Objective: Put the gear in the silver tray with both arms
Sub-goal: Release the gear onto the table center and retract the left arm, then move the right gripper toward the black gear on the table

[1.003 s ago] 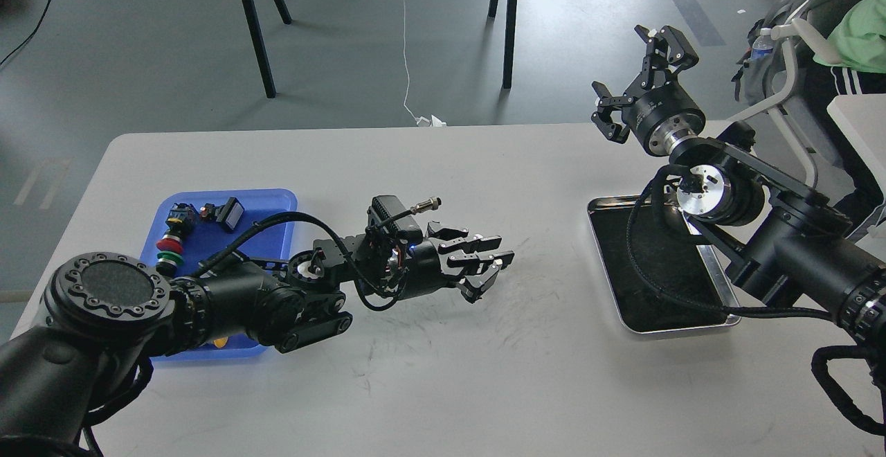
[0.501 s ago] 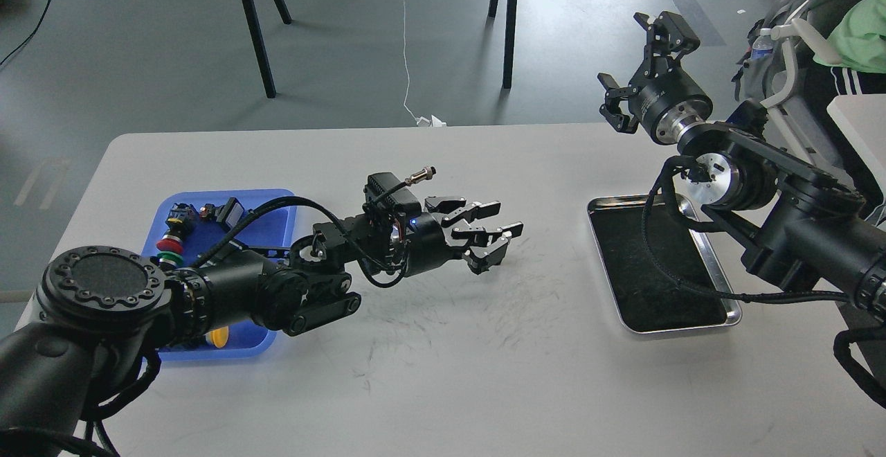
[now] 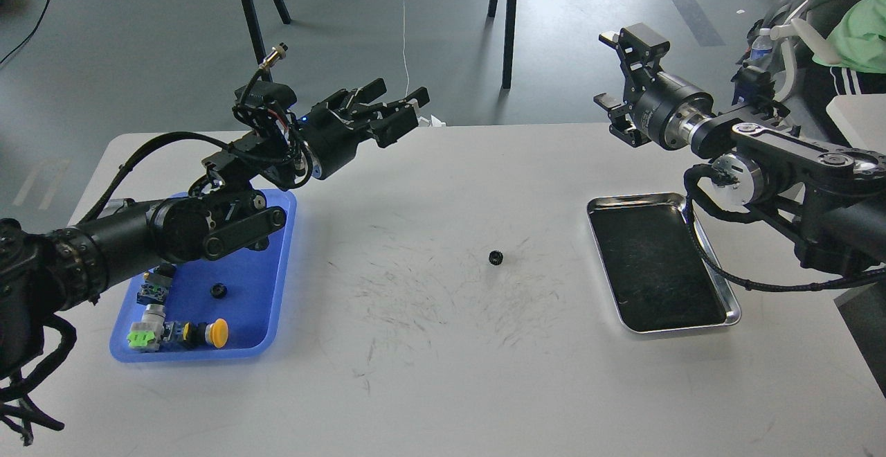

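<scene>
A small black gear (image 3: pixel 495 257) lies alone on the white table, left of the silver tray (image 3: pixel 654 263), whose black inner surface is bare. My left gripper (image 3: pixel 393 106) is raised above the table's far left part, well away from the gear, its fingers apart and holding nothing. My right gripper (image 3: pixel 615 75) hovers high beyond the silver tray's far edge, its fingers apart and empty. A second small black gear (image 3: pixel 219 290) lies in the blue tray.
A blue plastic tray (image 3: pixel 242 318) at the left holds the second gear, a yellow push button (image 3: pixel 217 332) and other small switch parts. Black stand legs rise from the floor behind the table. A green cloth lies on a chair at the far right.
My left arm has lifted and drawn back to the left, uncovering a gear on the table where the gripper had been. My right gripper has turned.
</scene>
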You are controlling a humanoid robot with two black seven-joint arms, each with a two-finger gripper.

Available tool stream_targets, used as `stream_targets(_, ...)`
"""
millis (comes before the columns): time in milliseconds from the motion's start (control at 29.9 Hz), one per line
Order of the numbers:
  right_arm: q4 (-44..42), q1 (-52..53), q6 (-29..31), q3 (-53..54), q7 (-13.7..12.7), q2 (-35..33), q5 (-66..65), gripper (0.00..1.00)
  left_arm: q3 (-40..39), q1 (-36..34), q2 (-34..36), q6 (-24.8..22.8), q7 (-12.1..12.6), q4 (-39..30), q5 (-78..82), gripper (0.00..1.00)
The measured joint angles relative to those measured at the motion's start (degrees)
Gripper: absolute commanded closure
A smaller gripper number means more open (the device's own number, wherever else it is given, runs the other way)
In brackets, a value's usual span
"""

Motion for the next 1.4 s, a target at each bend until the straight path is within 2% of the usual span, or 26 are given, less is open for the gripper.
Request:
stream_targets(201, 1.5, 5.3, 3.0, -8.8, 0.0, -0.5, -2.9, 0.02, -3.7, 0.4, 6.0, -9.0, 0.0, 0.5, -11.2, 0.02)
stream_targets(434, 2.4, 10.8, 2.6, -17.2, 0.2, 0.5, -6.6, 0.02, -5.6, 0.6, 11.6, -13.9, 0.0, 1.1, -20.2, 0.02)
stream_targets(668, 5.7, 15.2, 1.2, -24.1, 0.3, 2.1, -20.0, 0.03, -11.0, 2.3, 15.0, -30.5, 0.0, 1.4, -33.3, 0.01)
stream_targets(769, 8.3, 17.4, 0.6, -27.2, 0.4, 2.9, -26.7, 0.03, -12.5, 2.7, 16.5, -35.3, 0.0, 1.6, -38.7, 0.01)
stream_targets(969, 9.3, 21.2, 0.5, -34.6, 0.8, 6.9, -35.4, 0.03, -13.7, 3.3, 19.0, -41.1, 0.0, 2.0, -42.8, 0.01)
stream_targets(1103, 9.1, 22.9, 0.6, -39.9, 3.4, 10.0, -39.4, 0.03, -14.8, 3.7, 19.7, -45.7, 0.0, 2.2, -46.7, 0.01)
stream_targets(1404, 7.6, 24.8, 0.6, -47.9, 6.4, 14.7, -51.8, 0.04, -15.2, 4.8, 20.2, -49.1, 0.0, 2.2, -48.8, 0.01)
